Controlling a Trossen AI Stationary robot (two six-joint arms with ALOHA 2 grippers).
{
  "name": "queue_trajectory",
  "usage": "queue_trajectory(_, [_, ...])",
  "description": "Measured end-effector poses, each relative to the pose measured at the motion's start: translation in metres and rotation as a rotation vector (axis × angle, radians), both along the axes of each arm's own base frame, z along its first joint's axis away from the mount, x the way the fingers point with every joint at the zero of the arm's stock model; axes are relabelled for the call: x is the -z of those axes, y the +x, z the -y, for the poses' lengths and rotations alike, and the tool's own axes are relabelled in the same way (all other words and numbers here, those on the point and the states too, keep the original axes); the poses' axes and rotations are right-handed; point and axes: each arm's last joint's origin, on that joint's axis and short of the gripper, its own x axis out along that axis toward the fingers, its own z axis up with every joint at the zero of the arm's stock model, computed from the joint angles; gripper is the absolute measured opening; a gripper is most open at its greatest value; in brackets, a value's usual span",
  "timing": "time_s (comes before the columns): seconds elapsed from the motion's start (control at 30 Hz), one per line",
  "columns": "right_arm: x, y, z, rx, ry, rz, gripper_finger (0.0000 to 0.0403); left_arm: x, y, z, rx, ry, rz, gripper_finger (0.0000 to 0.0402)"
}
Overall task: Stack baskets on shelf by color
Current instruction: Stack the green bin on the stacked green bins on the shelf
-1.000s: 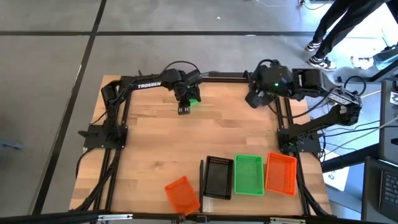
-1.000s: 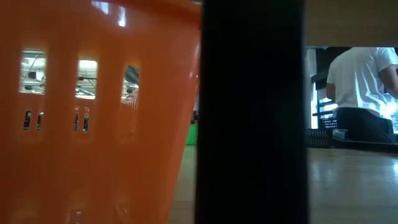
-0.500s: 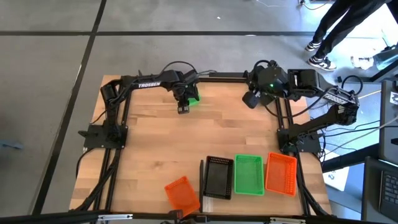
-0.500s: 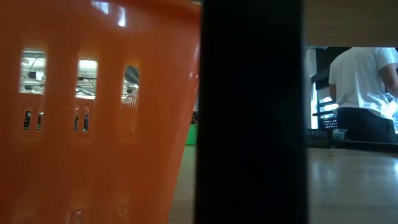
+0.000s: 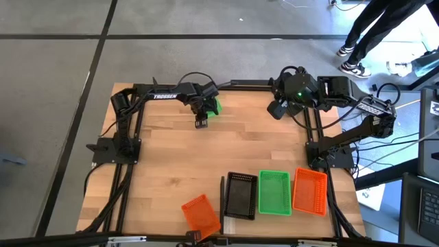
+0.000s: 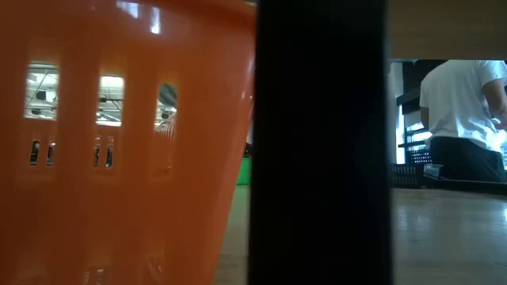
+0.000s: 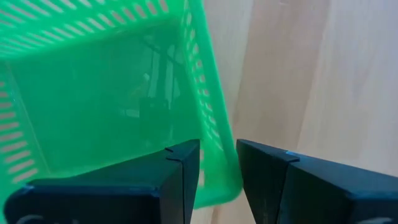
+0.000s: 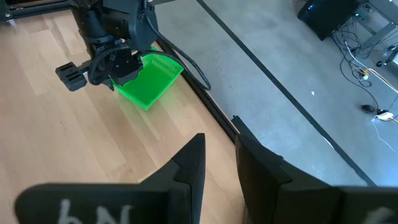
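Green perforated-plastic basket (image 7: 106,93) — left hand (image 7: 217,168) astride wall

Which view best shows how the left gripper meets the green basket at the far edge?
The left wrist view: the left gripper has its fingers astride the green basket's wall. The right wrist view shows the basket tilted; the high view only a sliver; the low view a far-off green patch.

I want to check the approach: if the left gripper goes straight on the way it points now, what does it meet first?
The green basket. The left gripper already has the basket's side wall between its fingers, so it would push onto that wall at once; how deep is unclear.
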Motion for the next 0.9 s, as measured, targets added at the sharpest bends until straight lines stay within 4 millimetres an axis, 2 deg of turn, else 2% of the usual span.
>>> queue_trajectory(0.13, [0.0,0.0,0.0,0.0,0.0,0.0,0.0087,0.0,0.001,-0.001,-0.008,0.033,0.006,0.009])
queue_trajectory(0.2, [0.0,0.0,0.0,0.0,0.0,0.0,0.0087,0.0,0.002,-0.001,-0.016,0.078,-0.01,0.0071])
queue_trajectory(0.3, [0.0,0.0,0.0,0.0,-0.001,-0.001,0.0087,0.0,0.002,-0.002,-0.008,0.112,-0.029,0.002])
queue_trajectory(0.43, [0.0,0.0,-0.001,-0.018,0.014,0.001,0.0087,-0.005,0.003,-0.001,-0.006,0.116,-0.042,0.0004])
queue_trajectory(0.6, [-0.001,-0.002,-0.003,-0.086,0.079,0.011,0.0087,-0.03,0.012,0.004,0.001,0.162,-0.079,0.0002])
queue_trajectory(0.9, [0.002,-0.009,-0.008,-0.184,0.192,-0.029,0.0087,-0.097,0.033,0.029,0.045,0.268,-0.069,0.0001])
